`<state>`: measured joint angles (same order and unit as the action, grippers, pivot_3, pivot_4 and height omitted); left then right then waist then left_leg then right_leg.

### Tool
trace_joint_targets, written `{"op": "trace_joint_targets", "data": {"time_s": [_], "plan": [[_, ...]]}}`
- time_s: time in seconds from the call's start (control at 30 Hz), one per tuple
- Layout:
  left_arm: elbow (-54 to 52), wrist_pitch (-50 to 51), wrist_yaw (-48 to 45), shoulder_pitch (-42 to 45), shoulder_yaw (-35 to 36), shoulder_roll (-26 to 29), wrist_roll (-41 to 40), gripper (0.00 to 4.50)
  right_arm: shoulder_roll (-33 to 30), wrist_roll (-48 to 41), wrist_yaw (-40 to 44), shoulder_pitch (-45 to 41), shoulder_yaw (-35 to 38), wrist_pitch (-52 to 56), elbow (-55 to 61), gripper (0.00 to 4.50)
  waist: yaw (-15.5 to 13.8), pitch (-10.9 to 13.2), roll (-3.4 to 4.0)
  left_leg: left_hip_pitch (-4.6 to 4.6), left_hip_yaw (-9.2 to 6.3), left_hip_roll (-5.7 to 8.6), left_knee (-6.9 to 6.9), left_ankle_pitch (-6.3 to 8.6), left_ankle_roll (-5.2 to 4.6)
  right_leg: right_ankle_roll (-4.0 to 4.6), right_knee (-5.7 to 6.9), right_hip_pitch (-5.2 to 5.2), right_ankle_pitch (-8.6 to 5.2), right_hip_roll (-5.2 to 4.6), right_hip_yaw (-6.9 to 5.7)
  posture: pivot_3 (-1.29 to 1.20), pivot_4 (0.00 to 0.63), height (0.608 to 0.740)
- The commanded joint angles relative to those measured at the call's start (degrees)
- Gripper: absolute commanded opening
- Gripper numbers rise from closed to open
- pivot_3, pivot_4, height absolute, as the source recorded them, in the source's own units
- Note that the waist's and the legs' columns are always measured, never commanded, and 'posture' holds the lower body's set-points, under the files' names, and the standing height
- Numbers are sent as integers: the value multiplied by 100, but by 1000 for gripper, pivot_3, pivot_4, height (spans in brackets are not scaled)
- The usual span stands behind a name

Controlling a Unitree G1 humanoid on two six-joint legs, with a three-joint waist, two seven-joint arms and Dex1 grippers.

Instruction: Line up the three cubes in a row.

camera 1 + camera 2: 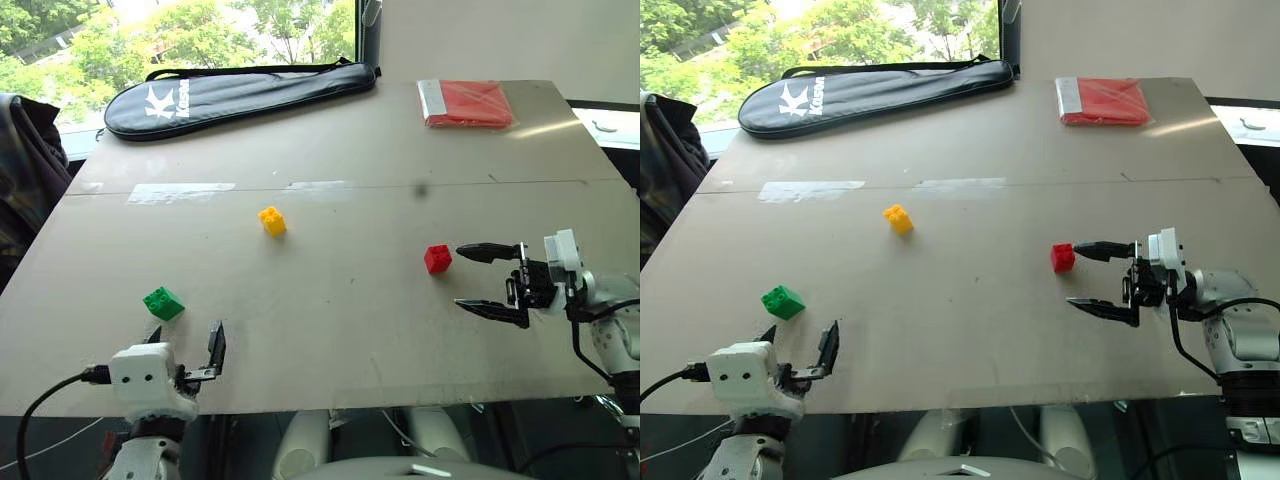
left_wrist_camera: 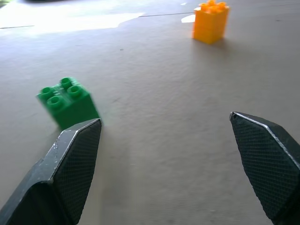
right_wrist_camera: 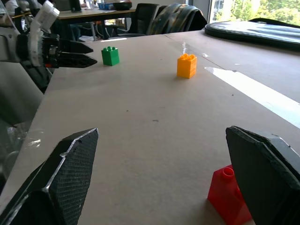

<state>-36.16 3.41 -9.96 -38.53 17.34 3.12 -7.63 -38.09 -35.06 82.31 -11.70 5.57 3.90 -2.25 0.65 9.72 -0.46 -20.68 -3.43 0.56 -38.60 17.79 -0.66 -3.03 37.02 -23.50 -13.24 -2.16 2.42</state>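
Sitting well apart on a bare tabletop point(image 1: 330, 330), three studded toy bricks form a loose triangle. The green brick point(image 1: 163, 302) lies near the front left corner, just ahead of the left gripper point(image 1: 188, 345), whose fingers stand wide and empty. The yellow brick point(image 1: 272, 220) sits mid-table. The red brick point(image 1: 437, 259) rests toward the right edge, just beside the wide-open, empty right gripper point(image 1: 476, 280). A black racket bag point(image 1: 235, 95) and a flat red packet point(image 1: 467, 103) lie along the far edge.

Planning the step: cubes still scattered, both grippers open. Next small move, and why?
Probably ease the right gripper toward the red cube and close on it: its open jaws already point at the cube, just short. The green cube and yellow cube lie far apart, no row yet.
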Motion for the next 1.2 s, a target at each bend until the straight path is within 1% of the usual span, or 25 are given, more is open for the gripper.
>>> {"op": "trace_joint_targets", "data": {"time_s": [0.03, 0.13, 0.33, 0.53, 0.93, 1.0, 1.07, 1.17, 1.2], "plan": [[50, -47, 414, 138, -23, -95, 397, 4500, -11, -265, 145, 51, 146, 63, 321, 4465, 1, 0, 1, 1, 0, 0, 0, 0, 0, 0, 1, 0, 0, 0, -1, 0, 150, 740], [273, 106, 716, 504, 134, -129, 473, 4500, 1, -261, 109, 119, 134, 67, 415, 4465, -3, -1, 0, 1, -2, -1, 0, 0, 0, 0, 2, 0, 0, 1, -4, 0, 150, 740], [624, 344, 997, 1092, 428, 14, 437, 4500, 16, -324, -21, 159, 189, 143, 583, 4465, 5, -1, -1, 0, -4, -1, -4, 0, 0, 0, 3, 0, 1, 1, -4, 0, 150, 740], [902, 410, 1082, 1328, 572, 99, 410, 4500, 2, -406, -129, 248, 248, 223, 747, 4465, -3, -3, -3, -1, -5, -2, -4, 0, 1, 0, 4, 0, 1, -2, -5, 0, 150, 740], [1350, 499, 922, 1760, 535, 275, 239, 4500, 28, -431, -243, 430, 355, 182, 835, 4465, -1, -4, -4, 1, -7, -2, -4, 0, 1, 0, 7, 0, 1, -3, -6, 0, 150, 740], [1394, 497, 938, 1809, 549, 284, 227, 3963, 33, -431, -264, 436, 355, 179, 854, 4500, -2, -4, -4, 1, -7, -2, -4, 0, 1, 0, 7, 0, 1, -3, -7, 0, 150, 740], [1449, 491, 967, 1869, 561, 279, 229, 3288, 37, -434, -295, 448, 354, 179, 886, 4500, -4, -4, -4, 0, -7, -1, -4, 0, 1, 0, 7, 0, 1, -4, -6, 0, 150, 740], [1528, 495, 1007, 1946, 576, 262, 225, 1895, 44, -442, -340, 468, 353, 185, 938, 4500, -8, -4, -4, 0, -9, -1, -4, 0, 1, 0, 7, 0, 1, -5, -8, 0, 150, 740], [1555, 495, 1015, 1969, 580, 258, 222, 1491, 46, -443, -350, 475, 355, 186, 950, 4500, -8, -4, -5, 0, -9, -1, -4, 0, 1, 0, 7, 0, 1, -5, -8, 0, 150, 740]]}}
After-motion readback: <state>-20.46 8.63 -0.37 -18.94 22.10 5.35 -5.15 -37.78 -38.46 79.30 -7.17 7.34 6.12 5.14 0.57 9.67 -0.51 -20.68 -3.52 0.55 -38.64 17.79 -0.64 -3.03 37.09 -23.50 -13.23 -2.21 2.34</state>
